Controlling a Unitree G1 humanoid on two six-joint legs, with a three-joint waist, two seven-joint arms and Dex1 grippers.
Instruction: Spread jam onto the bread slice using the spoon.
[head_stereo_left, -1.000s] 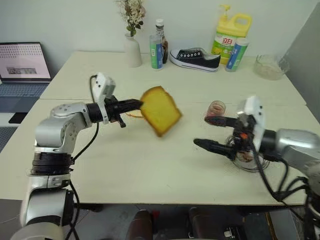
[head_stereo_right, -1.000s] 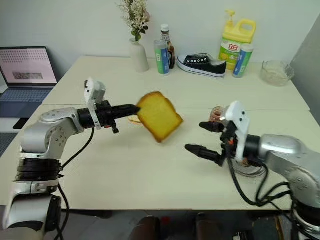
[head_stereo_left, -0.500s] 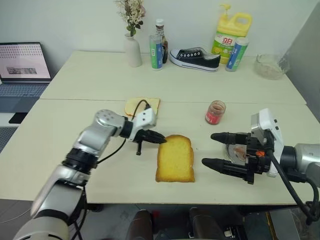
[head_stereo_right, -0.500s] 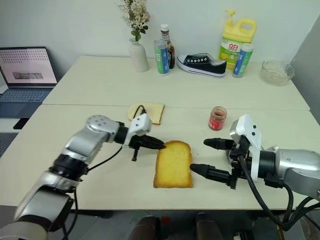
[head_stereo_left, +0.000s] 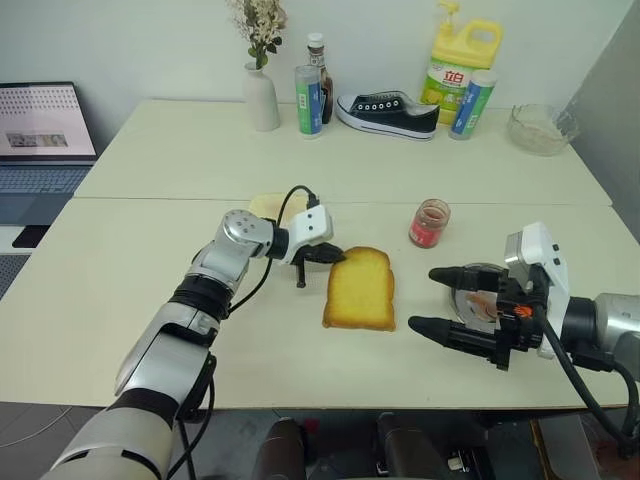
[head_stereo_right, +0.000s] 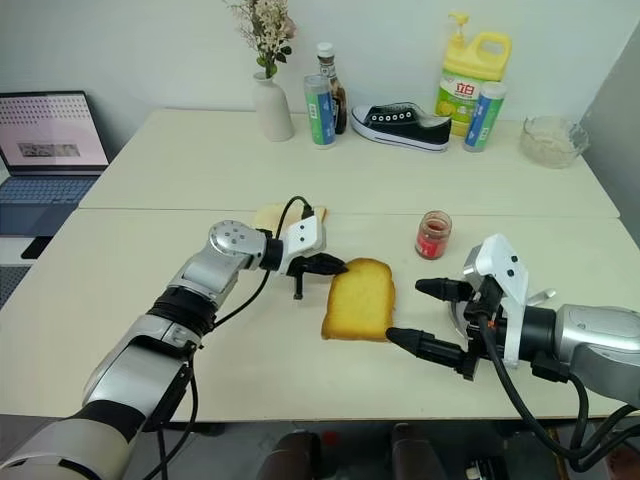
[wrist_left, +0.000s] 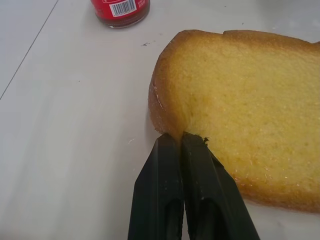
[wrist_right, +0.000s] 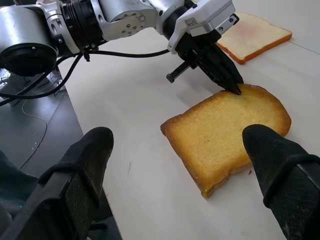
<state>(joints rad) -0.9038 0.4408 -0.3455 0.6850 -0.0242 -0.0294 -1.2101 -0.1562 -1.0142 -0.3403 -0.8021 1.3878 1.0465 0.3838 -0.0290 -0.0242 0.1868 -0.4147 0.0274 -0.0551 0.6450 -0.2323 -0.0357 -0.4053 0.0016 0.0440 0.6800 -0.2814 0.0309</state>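
Since a second ago our left gripper (head_stereo_left: 338, 256) has brought the thick golden-yellow bread slice (head_stereo_left: 361, 288) down flat onto the pale table (head_stereo_left: 150, 290); its black fingers stay pinched shut on the crust. Our right gripper (head_stereo_left: 433, 299) hovers spread wide just beside it, near the small glass jar of red jam (head_stereo_left: 430, 223).

Shoe (head_stereo_left: 388, 112), vase (head_stereo_left: 262, 97) (flowers), detergent jug (head_stereo_left: 448, 62).
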